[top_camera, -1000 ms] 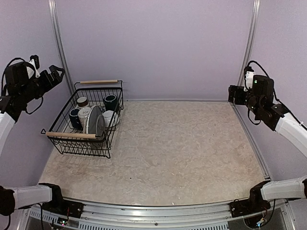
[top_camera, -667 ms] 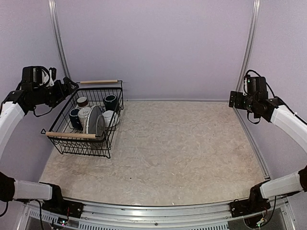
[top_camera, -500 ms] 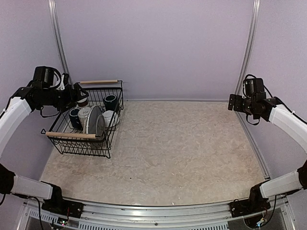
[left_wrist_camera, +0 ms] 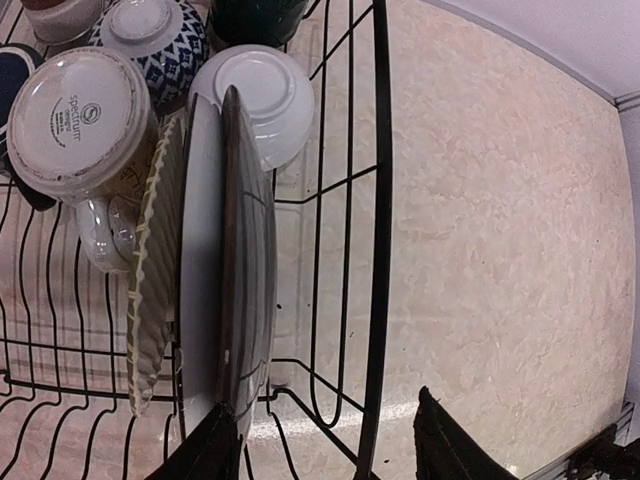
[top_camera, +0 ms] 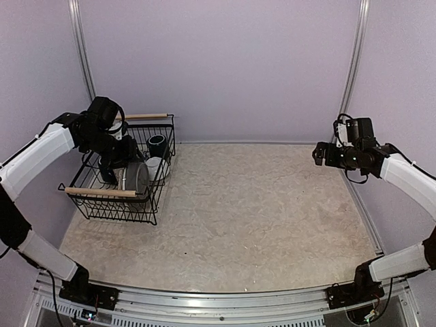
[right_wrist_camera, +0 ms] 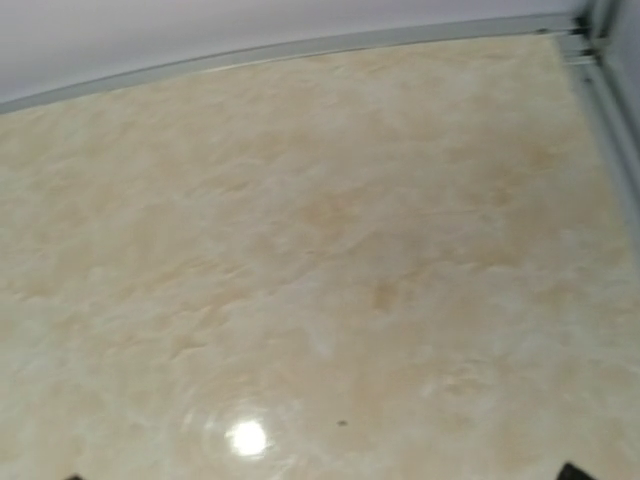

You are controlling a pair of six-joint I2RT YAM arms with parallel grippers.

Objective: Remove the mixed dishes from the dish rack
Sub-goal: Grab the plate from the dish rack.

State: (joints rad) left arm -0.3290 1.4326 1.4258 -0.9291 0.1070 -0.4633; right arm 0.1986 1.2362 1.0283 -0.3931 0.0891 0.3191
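1. the marbled beige table (top_camera: 259, 218) is closed in by plain lilac walls (top_camera: 218, 68), with a metal rail (top_camera: 83, 61) running up each far corner.
2. the right gripper (top_camera: 318, 153) hangs over the far right of the table, well apart from the rack. its wrist view shows only the two fingertips in the bottom corners, so the jaws are spread wide with nothing but table between them.
3. the dish rack (top_camera: 161, 178) sits at the far left of the table near the left wall. it is a black wire basket with a pale wooden rod handle (top_camera: 102, 193) at each end.
4. the left gripper (left_wrist_camera: 330, 455) is over the rack, jaws apart and pinching nothing. the rack's side wire runs through the gap between the fingers. one finger (left_wrist_camera: 215, 450) overlaps the lower edge of the plates, and i cannot tell if it touches them.
5. three plates stand on edge, side by side: a dark striped plate (left_wrist_camera: 255, 260), a white plate and a yellowish ribbed plate (left_wrist_camera: 150, 300).
6. crowded against the plates are an upturned white bowl (left_wrist_camera: 255, 95), a bottom-up white mug (left_wrist_camera: 75, 120), a blue-and-white patterned cup (left_wrist_camera: 150, 45) and a dark mug (left_wrist_camera: 255, 12).
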